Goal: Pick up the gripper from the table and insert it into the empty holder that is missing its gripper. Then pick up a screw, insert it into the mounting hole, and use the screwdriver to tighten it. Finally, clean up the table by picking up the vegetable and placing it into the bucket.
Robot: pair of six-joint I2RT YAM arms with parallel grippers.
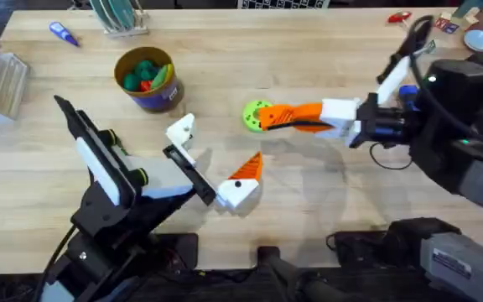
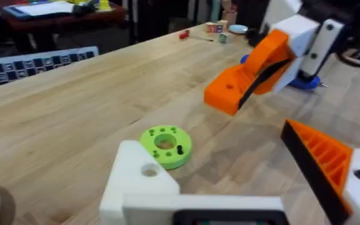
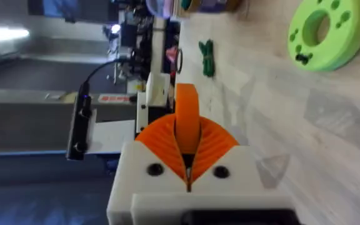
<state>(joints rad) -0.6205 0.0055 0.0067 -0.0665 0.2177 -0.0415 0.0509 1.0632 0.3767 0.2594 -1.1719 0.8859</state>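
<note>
1. Two tools meet over the middle of the counter: the right tool is clenched on the loose orange gripper, held above the wood just beside a green disc.
2. Nearer the front edge, the left tool is spread wide, its bare white holder well apart from its orange-tipped finger.
3. Toward the far left corner stands the bucket, with vegetables inside.
</note>
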